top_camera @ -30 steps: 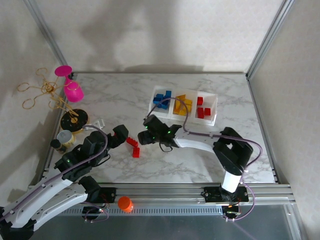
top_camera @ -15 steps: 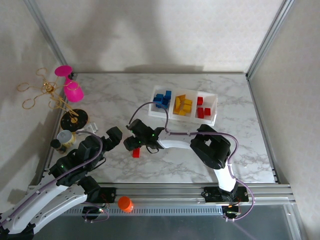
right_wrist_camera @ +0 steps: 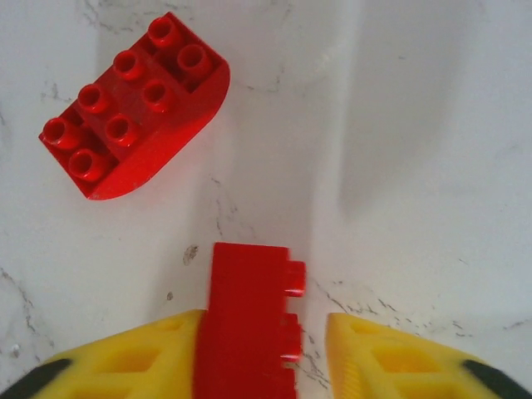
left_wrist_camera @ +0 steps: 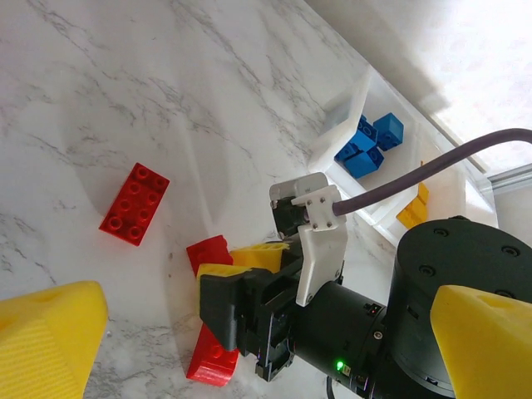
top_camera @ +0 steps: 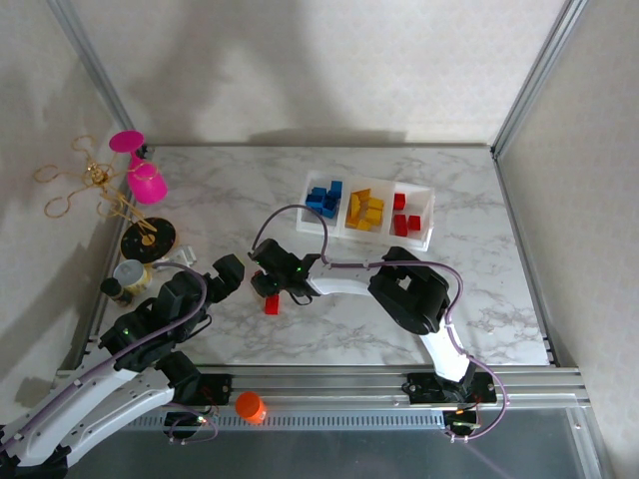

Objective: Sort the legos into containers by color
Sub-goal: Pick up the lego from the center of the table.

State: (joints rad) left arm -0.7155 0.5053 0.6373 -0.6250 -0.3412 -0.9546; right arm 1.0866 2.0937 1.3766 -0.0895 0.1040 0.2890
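Red lego [right_wrist_camera: 248,320] half-hidden between fingers [right_wrist_camera: 125,362]

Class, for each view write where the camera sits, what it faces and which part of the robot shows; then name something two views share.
Top external: above and behind the arms, looking down on the table; both arms show.
Left wrist: on the left arm, facing the right gripper; own yellow fingers at the bottom corners.
Right wrist: looking straight down at the table; own fingers flank a red brick.
Shared: both wrist views show that brick.
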